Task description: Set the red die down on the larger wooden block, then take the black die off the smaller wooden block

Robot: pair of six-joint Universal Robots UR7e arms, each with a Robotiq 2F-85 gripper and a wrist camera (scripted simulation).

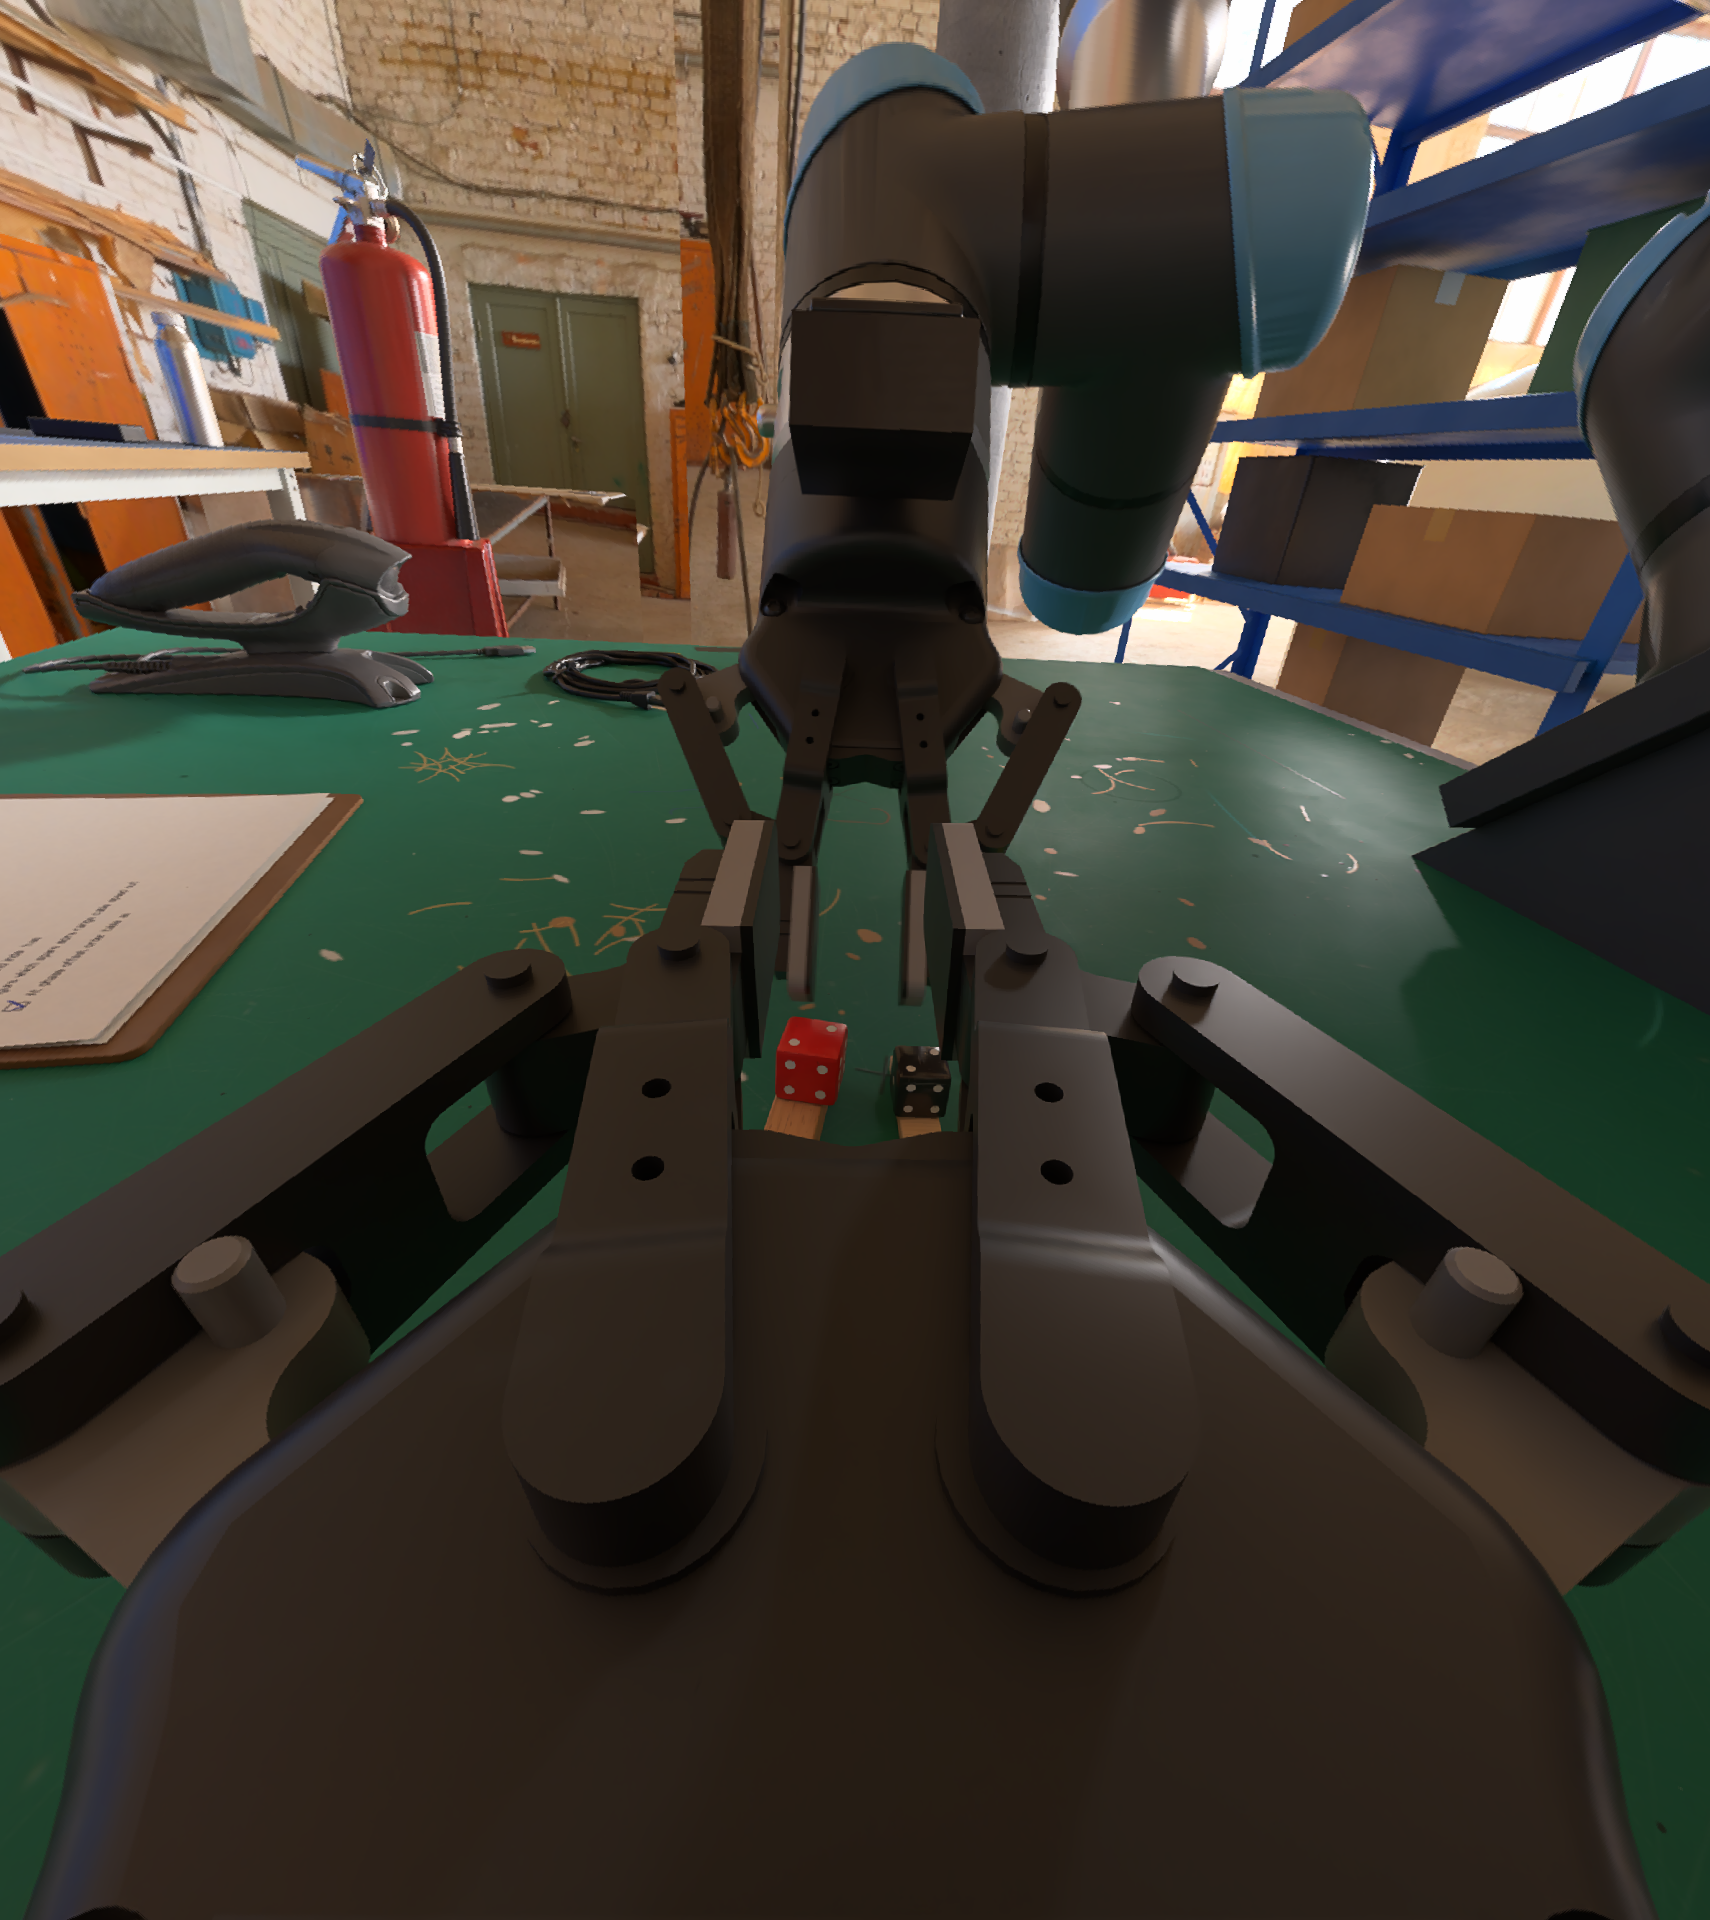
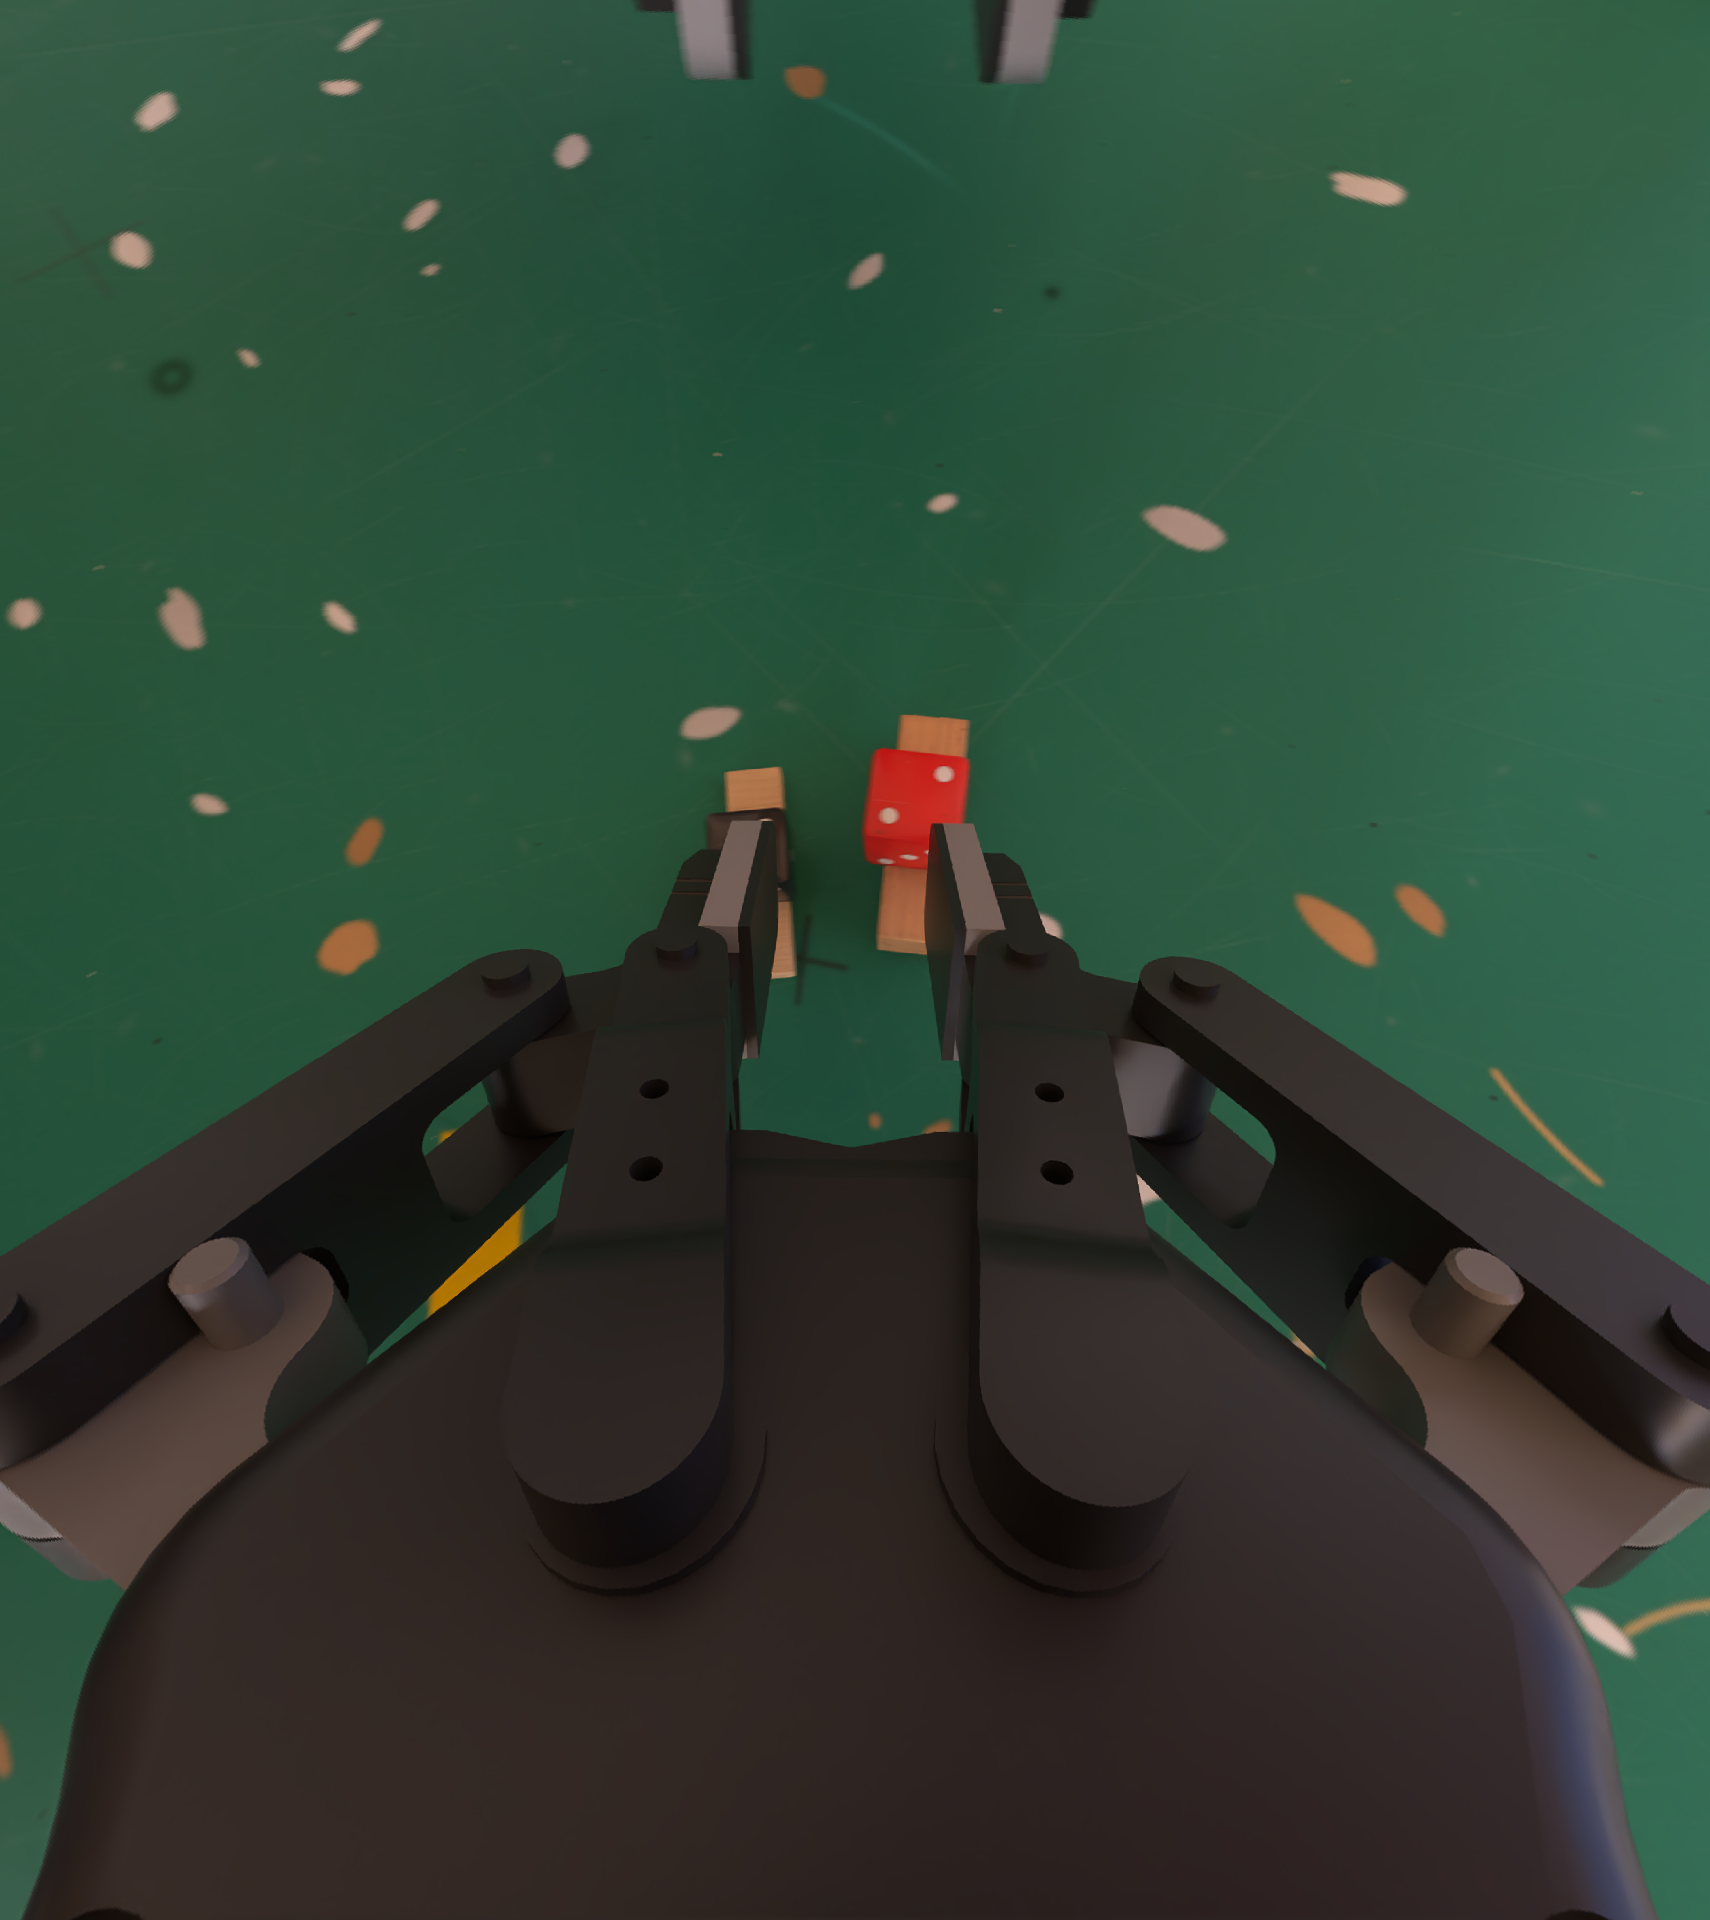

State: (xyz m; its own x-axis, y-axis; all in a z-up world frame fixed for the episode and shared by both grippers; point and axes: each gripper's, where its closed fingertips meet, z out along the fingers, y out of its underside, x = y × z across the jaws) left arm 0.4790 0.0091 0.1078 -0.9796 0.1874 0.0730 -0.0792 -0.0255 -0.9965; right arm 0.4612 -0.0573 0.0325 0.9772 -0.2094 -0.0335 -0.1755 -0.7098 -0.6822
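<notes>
A red die (image 2: 913, 805) sits on the larger wooden block (image 2: 901, 920); it also shows in the left wrist view (image 1: 809, 1060). A black die (image 1: 920, 1081) sits on the smaller wooden block (image 2: 755, 790), and in the right wrist view my finger hides most of it. My right gripper (image 2: 846, 868) is open and empty, and hovers just above the gap between the two dice. My left gripper (image 1: 851, 847) is open and empty. It faces the dice and the right gripper (image 1: 859, 987) from the other side.
On the green mat (image 2: 1246, 416) lie a clipboard with paper (image 1: 82, 914) at the left, a grey scanner on a stand (image 1: 259, 613) and a coiled cable (image 1: 622, 670) farther back. A dark arm base (image 1: 1661, 852) stands at the right.
</notes>
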